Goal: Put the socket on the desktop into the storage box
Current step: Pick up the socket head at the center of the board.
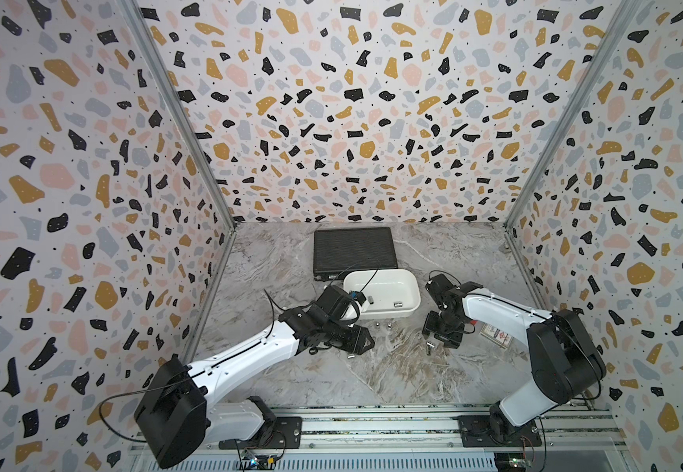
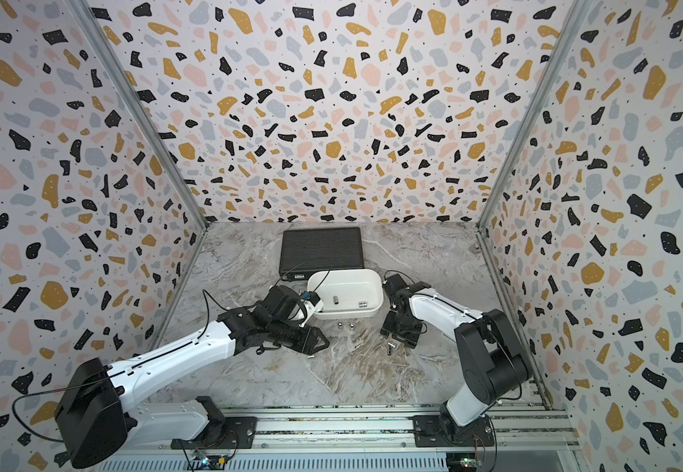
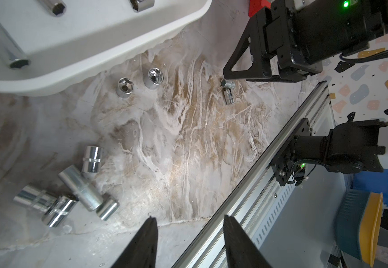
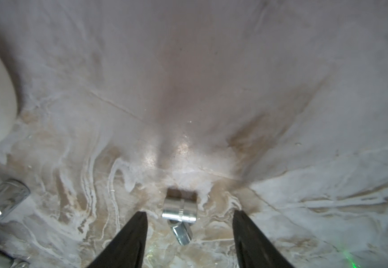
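Here's where things stand on my rig. My right tool (image 4: 189,212) points down at the bench (image 1: 392,376), right of centre in both top views and just off the lower right corner of the storage box (image 1: 388,314). Its fingers (image 4: 130,239) are spread apart and straddle the socket (image 4: 180,210), which lies on its side on the bench. There's a gap on both sides, so nothing's gripped. A smaller chrome piece (image 4: 183,234) lies right against that socket. I can't tell if it's a second one or part of it.

My left tool (image 3: 189,218) is open too, with nothing between the fingers. It sits low over the bench, left of centre, near the box's lower left corner. From its wrist view there's a pile of sockets (image 3: 81,185) lying on their sides, bunched up, some touching. There are also two upright sockets (image 3: 125,87) side by side, just in front of the box wall.

The box sits about mid-frame, with three sockets (image 1: 370,300) already inside on its floor, apart from each other. Right behind it, higher in the frame, a black ribbed case (image 1: 354,251) lies flat.
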`<state>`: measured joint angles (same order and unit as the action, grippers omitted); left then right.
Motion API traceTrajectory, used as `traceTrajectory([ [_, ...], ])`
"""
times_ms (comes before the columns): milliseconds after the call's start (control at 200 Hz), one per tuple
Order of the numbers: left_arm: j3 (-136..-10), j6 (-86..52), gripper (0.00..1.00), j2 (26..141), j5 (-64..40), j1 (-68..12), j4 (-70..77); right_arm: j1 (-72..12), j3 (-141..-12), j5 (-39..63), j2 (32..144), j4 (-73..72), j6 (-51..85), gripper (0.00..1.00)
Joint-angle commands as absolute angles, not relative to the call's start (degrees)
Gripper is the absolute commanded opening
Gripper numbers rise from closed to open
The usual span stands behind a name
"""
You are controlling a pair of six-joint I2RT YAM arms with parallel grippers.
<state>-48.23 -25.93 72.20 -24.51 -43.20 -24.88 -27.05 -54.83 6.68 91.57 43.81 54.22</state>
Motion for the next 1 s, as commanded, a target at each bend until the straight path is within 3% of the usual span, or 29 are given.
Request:
traceTrajectory([
  [0, -47.38, -26.1, 0.5, 71.28, -24.25, -43.49, -22.59, -26.89, -54.85, 8.05, 92.35, 43.63, 56.24, 0.63],
  [996, -45.36, -27.16, 0.5, 70.69, -23.37, -43.42, -21.07, -26.82, -51.9, 11.51, 95.1, 40.69, 59.15, 0.52],
])
